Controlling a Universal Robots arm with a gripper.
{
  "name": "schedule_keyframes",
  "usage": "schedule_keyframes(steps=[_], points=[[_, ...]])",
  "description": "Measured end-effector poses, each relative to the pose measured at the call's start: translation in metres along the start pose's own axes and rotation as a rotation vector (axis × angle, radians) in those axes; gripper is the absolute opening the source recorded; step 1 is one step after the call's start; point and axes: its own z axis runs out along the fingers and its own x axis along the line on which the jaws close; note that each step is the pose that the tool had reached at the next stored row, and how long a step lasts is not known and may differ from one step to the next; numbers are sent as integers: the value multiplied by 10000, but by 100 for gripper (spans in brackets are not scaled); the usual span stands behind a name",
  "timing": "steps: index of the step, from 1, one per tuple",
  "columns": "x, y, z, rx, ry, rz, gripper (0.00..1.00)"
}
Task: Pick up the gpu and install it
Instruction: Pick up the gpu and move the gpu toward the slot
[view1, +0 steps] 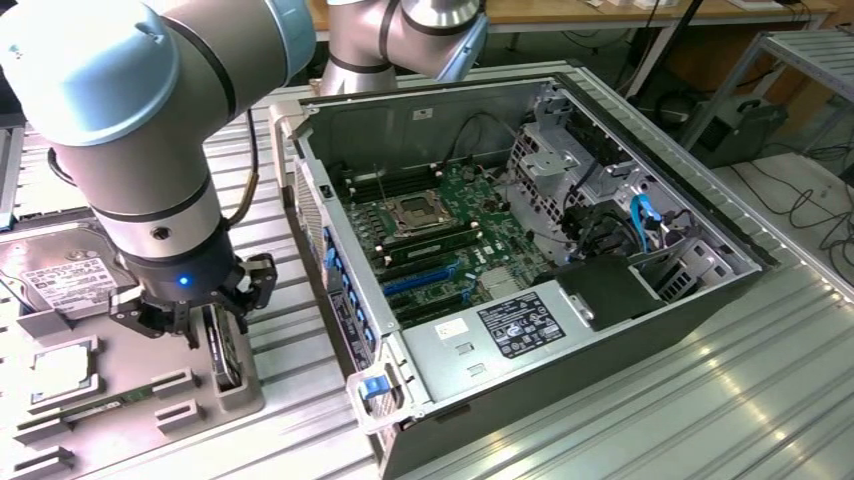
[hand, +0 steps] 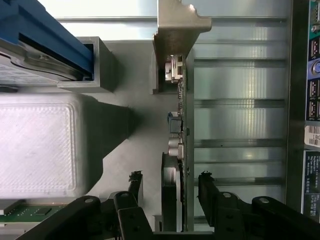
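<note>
Straddling the gpu (hand: 180, 115), the end effector (hand: 170, 179) stands wide open

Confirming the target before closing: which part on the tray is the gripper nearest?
The gpu, the thin card standing on edge inside the open gripper; the hard drive also stands upright.

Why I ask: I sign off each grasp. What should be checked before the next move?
1. Gripper open: ok.
2. Fingers one on each side of the card: ok.
3. Card standing on edge in its holder: ok.
4. Computer case open side facing up, board exposed: ok.
5. Blue slots free of cards: ok.
6. Fingers low enough on the card for a firm grip: cannot tell.
</note>
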Motion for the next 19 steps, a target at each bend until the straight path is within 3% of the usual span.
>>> schedule_keyframes(steps=[1, 3, 12, 17, 19], points=[[0, -1, 1, 0, 0, 1, 59], [-1, -4, 1, 1, 2, -1, 45], [-1, -4, -41, 1, 1, -1, 45], [-15, -5, -42, 2, 4, -2, 28], [-18, -4, -41, 2, 4, -1, 28]])
